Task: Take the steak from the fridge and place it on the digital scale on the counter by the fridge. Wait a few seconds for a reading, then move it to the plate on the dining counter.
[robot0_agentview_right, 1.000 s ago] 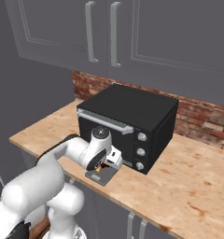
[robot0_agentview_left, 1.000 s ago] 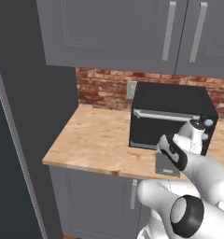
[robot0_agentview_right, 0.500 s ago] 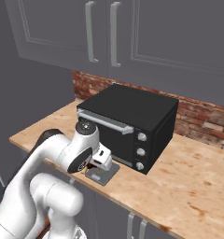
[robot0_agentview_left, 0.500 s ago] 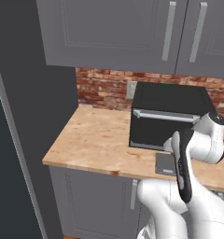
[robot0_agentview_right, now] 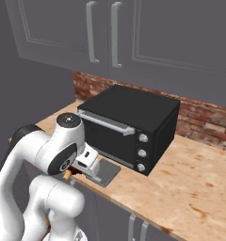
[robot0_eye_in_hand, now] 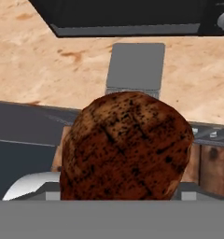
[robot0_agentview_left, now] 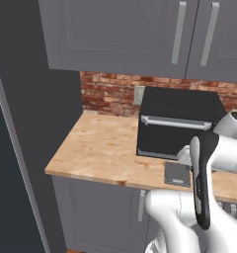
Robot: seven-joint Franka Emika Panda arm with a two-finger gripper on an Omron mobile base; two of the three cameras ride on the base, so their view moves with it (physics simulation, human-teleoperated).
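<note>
The steak [robot0_eye_in_hand: 125, 147], dark brown and charred, hangs close to the hand camera and hides my fingertips; my gripper is shut on it. Beyond it lies the digital scale [robot0_eye_in_hand: 135, 67], a bare grey pad on the counter [robot0_eye_in_hand: 34, 70], with the steak held out past the counter's front edge. In the right base view my gripper [robot0_agentview_right: 75, 170] sits low beside the scale [robot0_agentview_right: 105, 172], and a sliver of the steak [robot0_agentview_right: 68, 175] shows under the hand. In the left base view the scale [robot0_agentview_left: 177, 174] lies in front of the toaster oven. The fridge [robot0_agentview_left: 21, 148] stands at the left. The plate and dining counter are out of view.
A big black toaster oven [robot0_agentview_left: 179, 123] stands right behind the scale against the brick wall [robot0_agentview_left: 110, 94]. Grey wall cabinets [robot0_agentview_left: 140, 34] hang above. The counter's left half [robot0_agentview_left: 100, 148] is open wood. My own arm [robot0_agentview_left: 202, 183] rises in front of the counter's edge.
The hand has drawn back from over the scale toward the counter's front edge, carrying the steak with it. The scale now lies bare. The arm has swung and its elbow has risen.
</note>
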